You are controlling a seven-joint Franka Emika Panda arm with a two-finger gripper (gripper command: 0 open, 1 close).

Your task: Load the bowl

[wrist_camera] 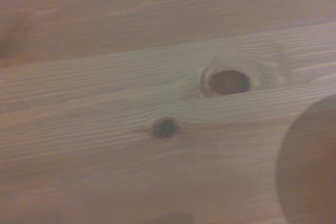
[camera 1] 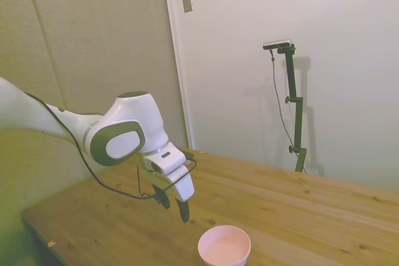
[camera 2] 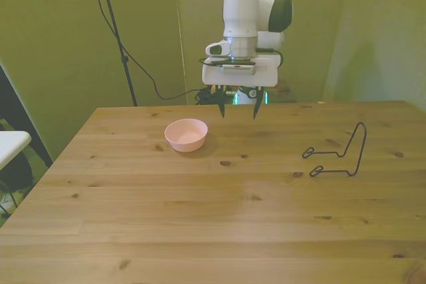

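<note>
Claw [camera 1: 175,208] of mine hangs spread, empty, lower centre in side view, small pale pink round plastic bowl [camera 1: 224,245] below-right. Front view: bowl [camera 2: 186,134] centre-left on wooden table [camera 2: 213,217], black wire rack [camera 2: 338,154] right. Wrist view: blurred bowl edge [wrist_camera: 310,166]. Pinch rim squarely, approx centred.

Pale pink bowl [camera 2: 186,134], knotty light-brown table [camera 2: 200,217], black wire rack [camera 2: 339,154]
</note>
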